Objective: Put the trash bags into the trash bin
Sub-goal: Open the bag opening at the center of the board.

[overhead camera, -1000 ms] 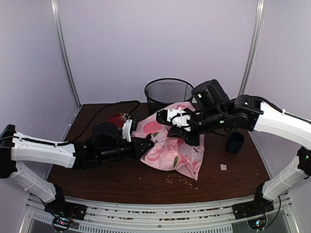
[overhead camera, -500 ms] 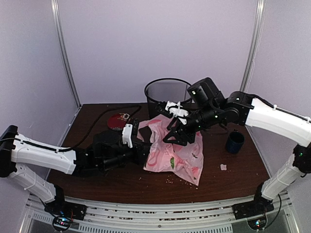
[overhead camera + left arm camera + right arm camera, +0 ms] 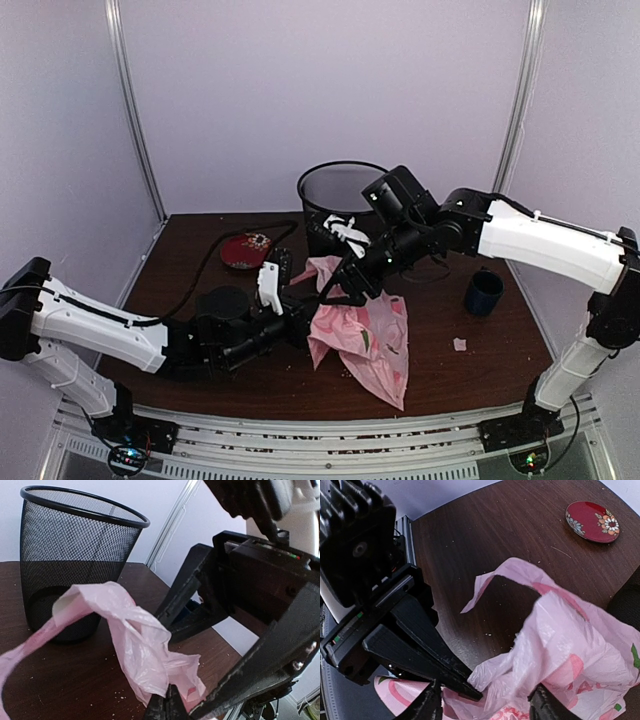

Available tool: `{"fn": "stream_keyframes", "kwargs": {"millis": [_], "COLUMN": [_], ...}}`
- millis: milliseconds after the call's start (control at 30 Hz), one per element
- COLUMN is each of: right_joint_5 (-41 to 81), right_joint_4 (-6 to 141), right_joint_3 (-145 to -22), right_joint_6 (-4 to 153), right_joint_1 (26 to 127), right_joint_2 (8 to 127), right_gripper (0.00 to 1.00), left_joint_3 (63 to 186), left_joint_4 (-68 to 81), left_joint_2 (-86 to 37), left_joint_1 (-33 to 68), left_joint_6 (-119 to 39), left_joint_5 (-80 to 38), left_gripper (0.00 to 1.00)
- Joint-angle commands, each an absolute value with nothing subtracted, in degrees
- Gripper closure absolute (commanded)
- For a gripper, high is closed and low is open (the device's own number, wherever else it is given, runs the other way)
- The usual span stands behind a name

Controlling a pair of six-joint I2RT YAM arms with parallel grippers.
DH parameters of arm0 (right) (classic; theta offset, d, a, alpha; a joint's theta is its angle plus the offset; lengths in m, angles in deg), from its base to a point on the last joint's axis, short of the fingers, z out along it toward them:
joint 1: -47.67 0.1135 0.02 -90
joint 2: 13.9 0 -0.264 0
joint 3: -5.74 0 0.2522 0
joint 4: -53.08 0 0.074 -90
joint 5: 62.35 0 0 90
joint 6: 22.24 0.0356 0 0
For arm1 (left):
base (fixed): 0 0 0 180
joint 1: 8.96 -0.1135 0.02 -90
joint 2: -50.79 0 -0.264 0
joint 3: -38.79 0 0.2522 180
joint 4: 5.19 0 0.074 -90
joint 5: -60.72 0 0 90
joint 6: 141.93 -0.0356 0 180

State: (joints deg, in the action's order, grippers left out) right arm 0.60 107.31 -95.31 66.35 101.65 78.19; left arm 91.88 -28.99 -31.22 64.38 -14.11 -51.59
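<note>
The right gripper is closing on the bag for a new grip. A second ago it was clamped on the trash bag and holding it up; now its jaws are standing well apart just over the crumpled film, gripping nothing. The bag is hanging from the left gripper in front of the trash bin, with none of it inside, so the lift is probably needing a fresh grasp. The left gripper is staying fully closed, pinching a fold of the bag on the side away from the bin. The left wrist view is showing that pinch clearly, with the bin standing upright behind. The right wrist view is showing the open fingers straddling the bag.
</note>
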Motion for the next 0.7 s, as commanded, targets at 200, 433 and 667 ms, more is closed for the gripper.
{"fn": "stream_keyframes", "kwargs": {"millis": [200, 433, 667], "right_joint_5": [-3.2, -2.2, -3.8], "right_joint_4": [103.2, 102.9, 102.8], "right_joint_3": [-94.0, -92.8, -91.9], "right_joint_6": [70.9, 69.8, 69.0], "right_joint_1": [98.1, 92.1, 91.2], "right_joint_2": [74.5, 70.4, 68.3], "right_gripper": [0.87, 1.00, 0.79], "left_joint_3": [93.9, 93.0, 94.5], "left_joint_4": [-31.1, -27.0, -23.3], "left_joint_2": [-32.4, -32.2, -33.5], "left_joint_1": [65.7, 65.7, 67.3], "left_joint_6": [-15.2, -13.2, -15.4], "left_joint_5": [-54.5, -57.4, -59.6], "left_gripper": [1.00, 1.00, 1.00]}}
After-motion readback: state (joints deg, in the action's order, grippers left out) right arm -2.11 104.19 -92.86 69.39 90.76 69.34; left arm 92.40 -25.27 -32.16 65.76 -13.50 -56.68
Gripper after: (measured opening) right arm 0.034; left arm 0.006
